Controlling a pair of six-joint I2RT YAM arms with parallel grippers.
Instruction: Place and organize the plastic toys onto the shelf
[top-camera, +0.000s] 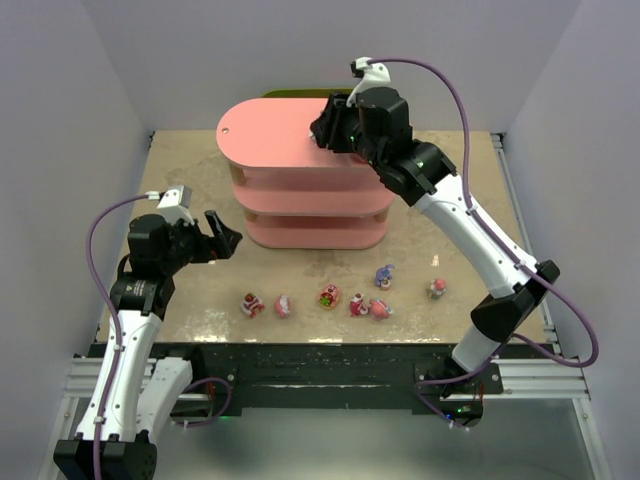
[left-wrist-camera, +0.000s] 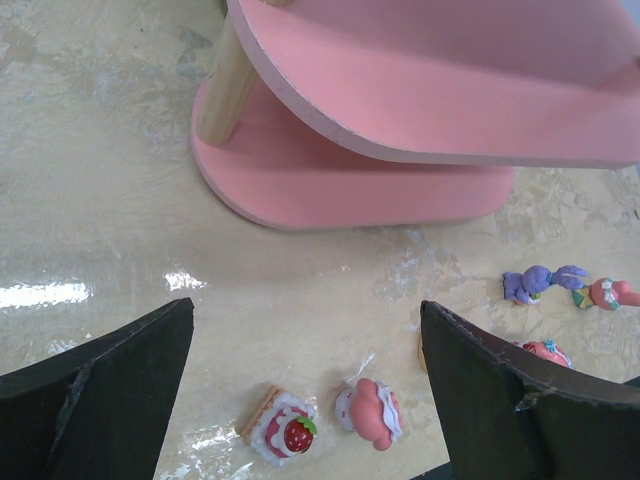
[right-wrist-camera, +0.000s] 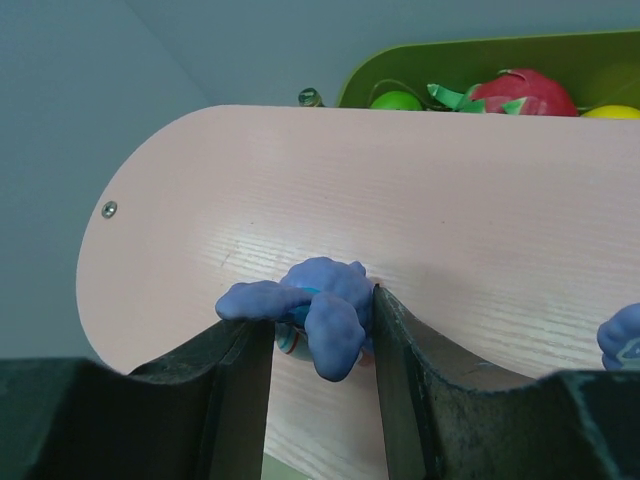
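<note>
Right claw (right-wrist-camera: 322, 320) is narrowed onto one purple-blue bunny (right-wrist-camera: 320, 295), with a finger pressed to each flank. The bunny sits low over the top board (right-wrist-camera: 400, 200) of the shelf (top-camera: 290, 135), toward the board's near edge. I can't tell whether it touches the wood.

Its ears and body run crosswise to the jaw gap, so I judge a straight release would lay it along the board's length. A second bunny (right-wrist-camera: 620, 345) lies on the same board, apart from the held one, so the drop spot looks free.

Left claw (top-camera: 222, 240) is spread wide and holds nothing. It hangs over the surface (top-camera: 180, 180) off the shelf's front left end.

The other toys (top-camera: 329, 296) are in a loose row in front of the shelf. The leftmost ones lie nearer the left claw.
</note>
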